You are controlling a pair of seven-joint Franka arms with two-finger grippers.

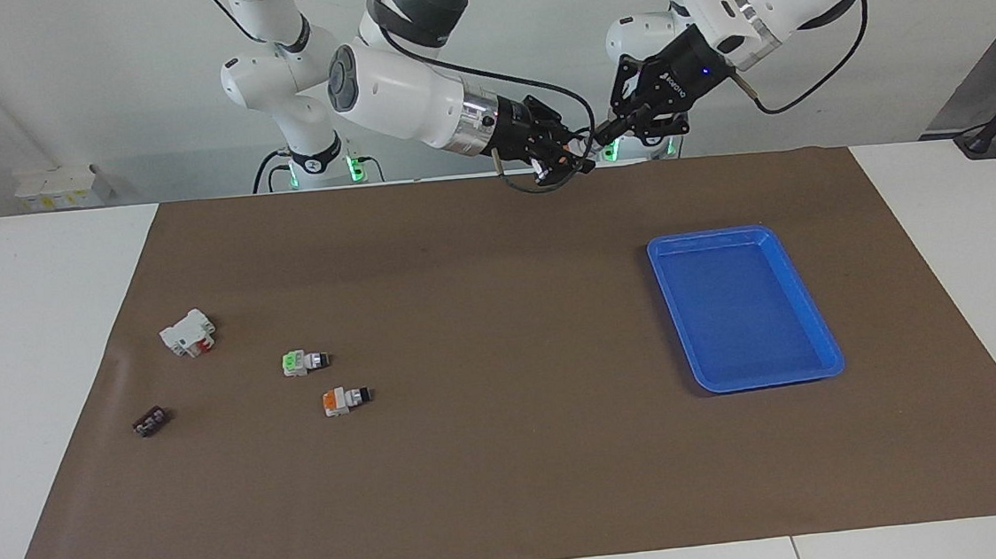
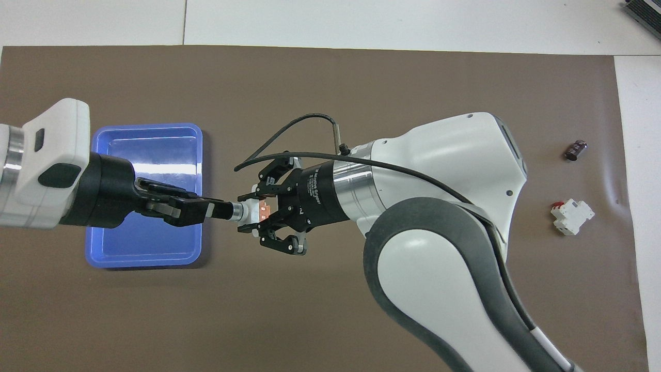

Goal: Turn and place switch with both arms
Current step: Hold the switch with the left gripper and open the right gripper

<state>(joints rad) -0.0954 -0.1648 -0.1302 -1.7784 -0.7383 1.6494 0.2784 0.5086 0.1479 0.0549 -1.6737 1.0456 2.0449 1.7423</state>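
Note:
The switch (image 2: 252, 208), white-grey with an orange block and a black knob, is held in the air between both grippers, over the middle of the mat. My right gripper (image 2: 258, 212) (image 1: 569, 163) is shut on its body at the orange end. My left gripper (image 2: 217, 209) (image 1: 607, 136) is shut on its black knob. A second, like switch (image 1: 346, 400) lies on the mat toward the right arm's end; in the overhead view the right arm hides it.
A blue tray (image 1: 739, 234) (image 2: 147, 126) lies toward the left arm's end, partly under the left gripper in the overhead view. A green-block switch (image 1: 304, 362), a white block with a red part (image 1: 187, 332) (image 2: 570, 216) and a small black part (image 1: 151, 421) (image 2: 576, 150) lie toward the right arm's end.

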